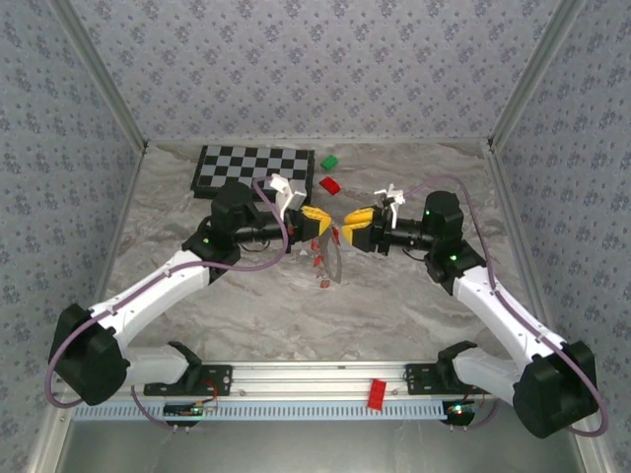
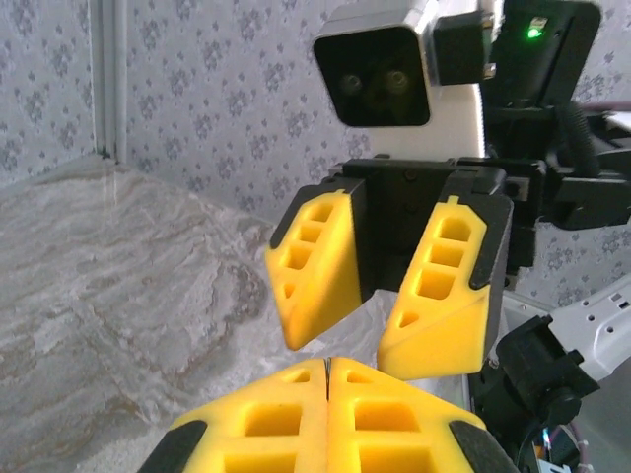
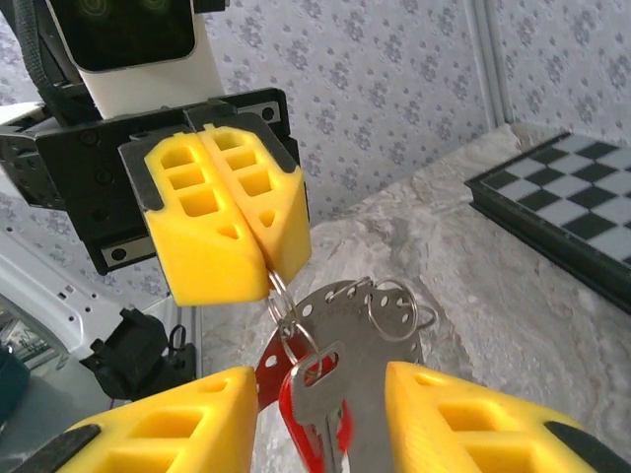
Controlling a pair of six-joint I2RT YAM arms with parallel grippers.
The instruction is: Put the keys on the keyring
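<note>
The keyring (image 3: 279, 299) hangs in the air between my two grippers, over the middle of the table (image 1: 414, 315). My left gripper (image 3: 264, 266) has its yellow fingers pressed together, pinching the thin wire loop at their tips. Below the loop dangle a key (image 3: 321, 399) with a red tag behind it, a perforated metal disc (image 3: 367, 330) and a second wire loop (image 3: 399, 307). My right gripper (image 3: 320, 379) faces the left one, its fingers spread, with the key between them; I cannot tell whether either pad touches it. Farther off sit a red block (image 1: 330, 184), a green block (image 1: 328, 162) and a checkerboard (image 1: 254, 166).
</note>
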